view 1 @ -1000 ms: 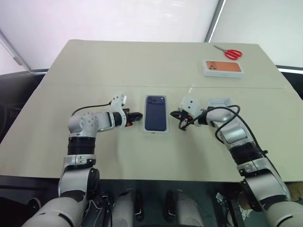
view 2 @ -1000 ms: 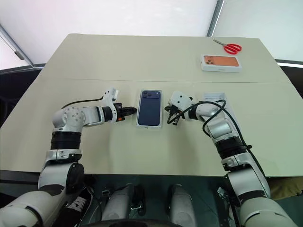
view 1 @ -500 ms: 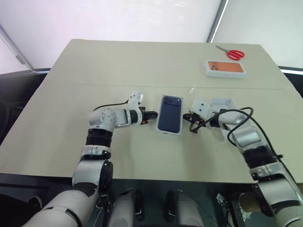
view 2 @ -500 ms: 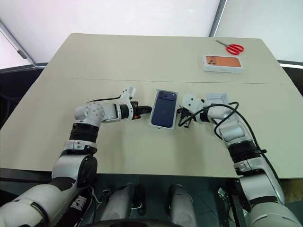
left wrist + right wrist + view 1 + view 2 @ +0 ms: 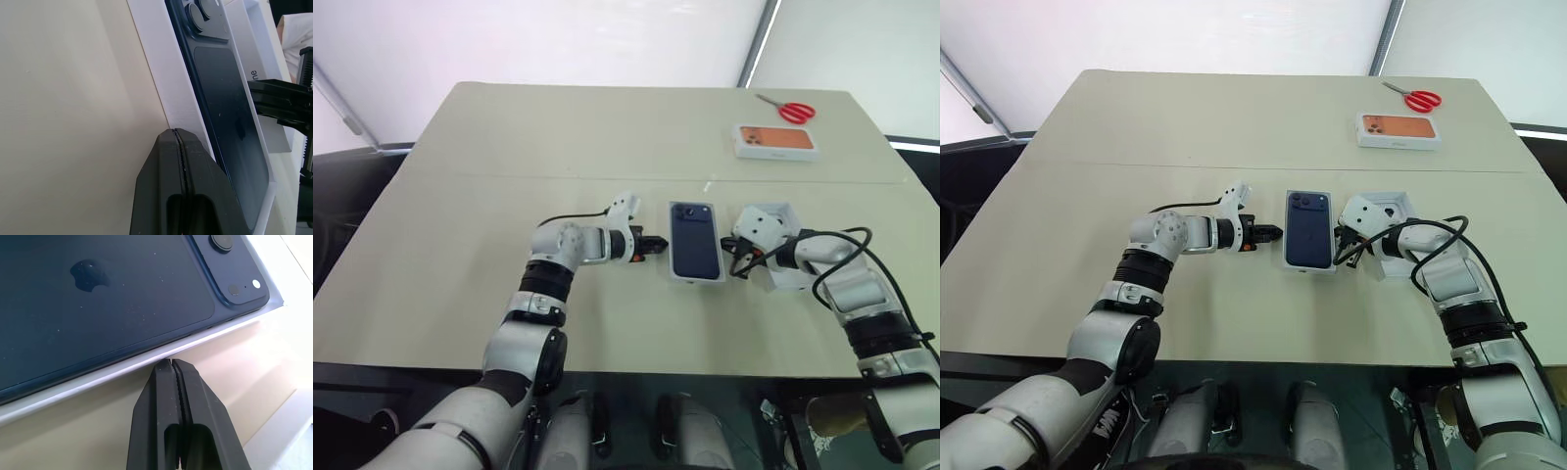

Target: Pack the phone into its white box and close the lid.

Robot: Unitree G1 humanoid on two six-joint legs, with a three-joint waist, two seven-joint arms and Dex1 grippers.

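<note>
I see a beige desk (image 5: 509,147) under everything, with a faint seam line running across it from nine o'clock to three o'clock, a little past its middle; at about one o'clock on the desk lies a flat white box printed with an orange phone (image 5: 775,141), face up and square to the far edge; just beyond it, nearer the far corner at one o'clock, sits a pair of red-handled scissors (image 5: 789,110), blades pointing toward eleven o'clock, close to the printed box but apart from it; behind the desk I see pale wall panels with a dark strut (image 5: 759,44) rising at one o'clock.
</note>
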